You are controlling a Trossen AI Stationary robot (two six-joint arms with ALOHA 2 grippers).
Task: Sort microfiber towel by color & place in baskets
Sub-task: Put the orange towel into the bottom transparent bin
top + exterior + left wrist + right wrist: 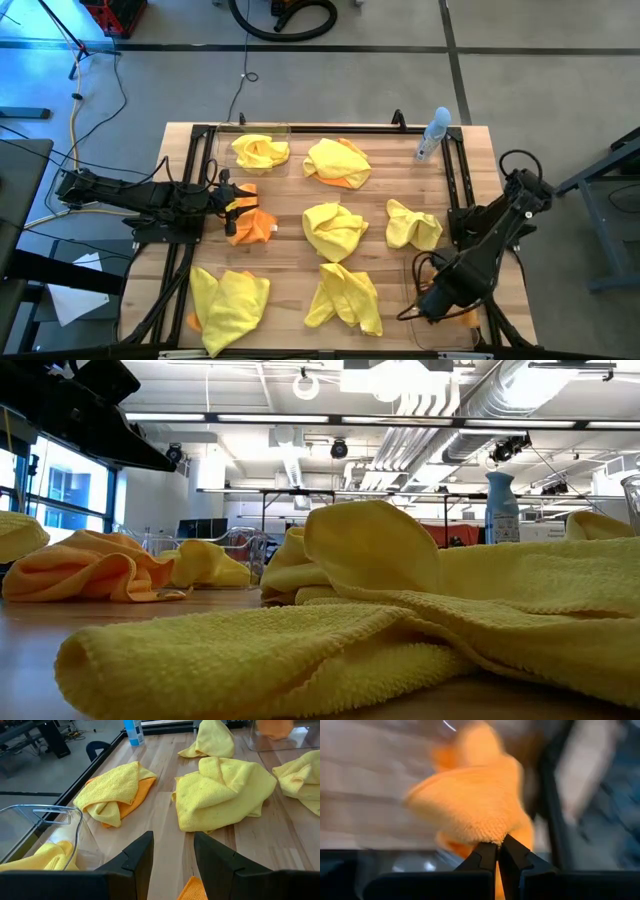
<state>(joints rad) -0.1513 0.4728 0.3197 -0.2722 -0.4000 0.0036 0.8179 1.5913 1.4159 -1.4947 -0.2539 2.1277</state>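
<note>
A: Worktop first, wood. Landmark is the spray bottle at its far right corner. What's biggest?

B: Yellow towels. One spread towel diagonally opposite the bottle, near left corner. Another crumpled near edge, centre. Middle towel, one below the bottle, and a yellow-over-orange pile just left of the bottle

A: Baskets?

B: Clear basket along the far edge, well left of the bottle, yellow towel inside. Second basket straight toward the near edge from the bottle, mostly under the right arm

A: Tools?

B: Left tool fingers spread, nothing held, over an orange towel at the worktop's left side. Right tool pressed together, pinching an orange towel, at the near-right basket
</note>
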